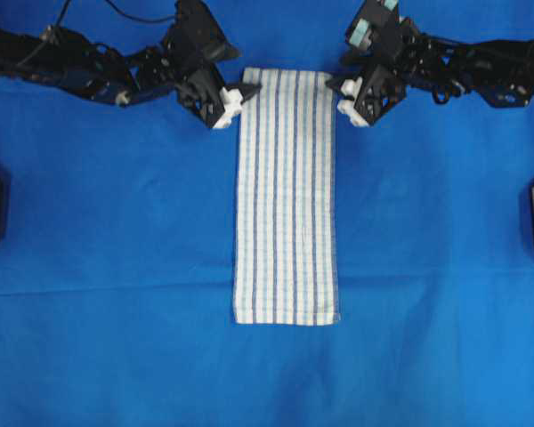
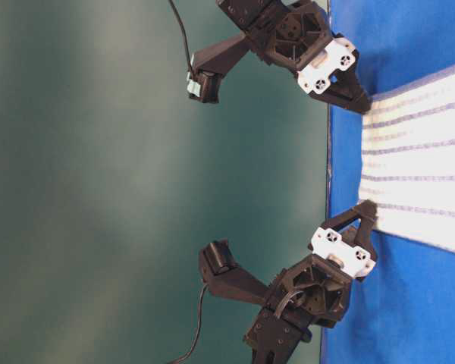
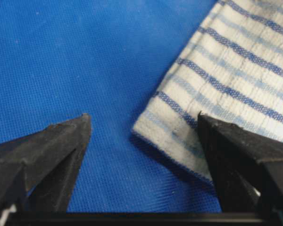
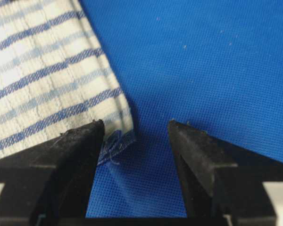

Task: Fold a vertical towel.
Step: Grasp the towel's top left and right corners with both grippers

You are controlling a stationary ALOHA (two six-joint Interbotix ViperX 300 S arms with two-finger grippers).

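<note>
Left tool [image 1: 246,92]: jaws spread wide, parked at the towel's [image 1: 286,196] top-left corner. Wrist view shows that corner lying flat between the two fingers [image 3: 52,150], one finger over bare cloth cover, the other over the striped weave. Nothing pinched yet.

Towel: lies full length down the middle of the tabletop [image 1: 107,267], on the blue tablecloth, long side running from the arms toward the near edge. Flat, single layer as far as visible; no crease, no doubled section. Near end square and undisturbed.

Right tool [image 1: 335,86]: also gaping, at the top-right corner. Wrist view shows the frayed corner just beside the inner finger, the other finger over bare blue. No hold here either.

Table-level view agrees: both tools low at the far edge of the towel, tips at or just off the hem; contact cannot be judged.

Progress, as judged: approach done, both corners bracketed. Left to do: close on both corners, lift, carry the far edge over to the near edge, release. Folding itself not begun.
</note>
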